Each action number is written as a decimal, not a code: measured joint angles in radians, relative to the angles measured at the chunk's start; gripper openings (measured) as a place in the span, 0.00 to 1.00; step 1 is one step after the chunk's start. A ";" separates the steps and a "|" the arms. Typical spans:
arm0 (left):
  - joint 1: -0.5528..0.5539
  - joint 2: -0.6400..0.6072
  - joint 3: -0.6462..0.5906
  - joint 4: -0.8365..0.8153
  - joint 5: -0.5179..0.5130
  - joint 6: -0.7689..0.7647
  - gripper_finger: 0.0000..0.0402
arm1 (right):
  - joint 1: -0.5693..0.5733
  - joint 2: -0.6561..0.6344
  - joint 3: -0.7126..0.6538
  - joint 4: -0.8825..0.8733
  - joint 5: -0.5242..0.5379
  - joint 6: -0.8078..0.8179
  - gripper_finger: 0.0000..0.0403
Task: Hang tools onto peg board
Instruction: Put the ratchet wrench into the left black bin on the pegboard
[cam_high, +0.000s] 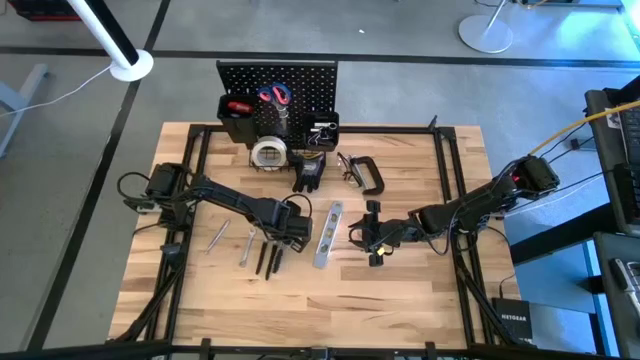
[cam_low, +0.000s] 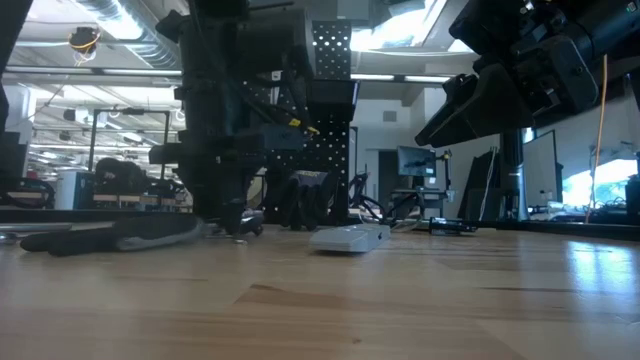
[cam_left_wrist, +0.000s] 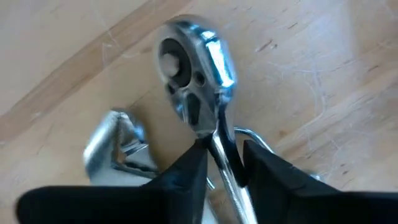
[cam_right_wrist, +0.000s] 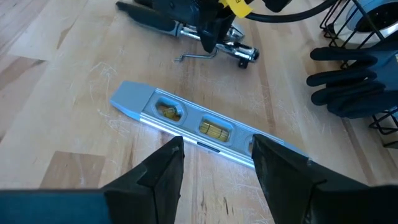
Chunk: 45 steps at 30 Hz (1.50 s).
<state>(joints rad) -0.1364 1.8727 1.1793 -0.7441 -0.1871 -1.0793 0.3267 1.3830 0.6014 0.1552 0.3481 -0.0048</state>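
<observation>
While the left gripper (cam_left_wrist: 221, 165) is lowered onto the table (cam_high: 400, 300) in front of the peg board (cam_high: 278, 82), its fingers (cam_left_wrist: 186, 174) are seen narrowed around the thin shaft of a silver ratchet wrench (cam_left_wrist: 196, 81); whether the shaft is actually clamped cannot be told. Beside the wrench a second silver tool (cam_left_wrist: 115, 146) is glimpsed, too blurred to name. The right gripper (cam_right_wrist: 217, 158) is held partly open and empty just above the silver level bar (cam_right_wrist: 205, 127), which lies flat on the table between the two grippers. A black bin (cam_high: 237, 118) on the peg board is seen holding something red, and red-handled scissors (cam_high: 274, 95) hang on the panel. One pale tape roll (cam_high: 269, 153), one black C-clamp (cam_high: 368, 174) and black gloves (cam_right_wrist: 351, 78) are placed near the foot of the peg board.
</observation>
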 joint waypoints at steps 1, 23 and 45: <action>0.000 -0.001 0.000 0.002 -0.001 0.006 0.18 | 0.000 0.000 0.000 0.000 0.000 0.000 0.48; -0.072 -0.150 0.110 -0.005 -0.169 0.158 0.07 | 0.000 0.000 0.000 -0.010 -0.001 0.000 0.48; 0.028 -0.722 0.122 0.376 -0.692 0.927 0.07 | 0.000 0.000 0.000 -0.015 0.000 0.000 0.48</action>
<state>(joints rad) -0.1079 1.1505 1.3018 -0.3683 -0.8788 -0.1527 0.3267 1.3834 0.6018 0.1402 0.3481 -0.0048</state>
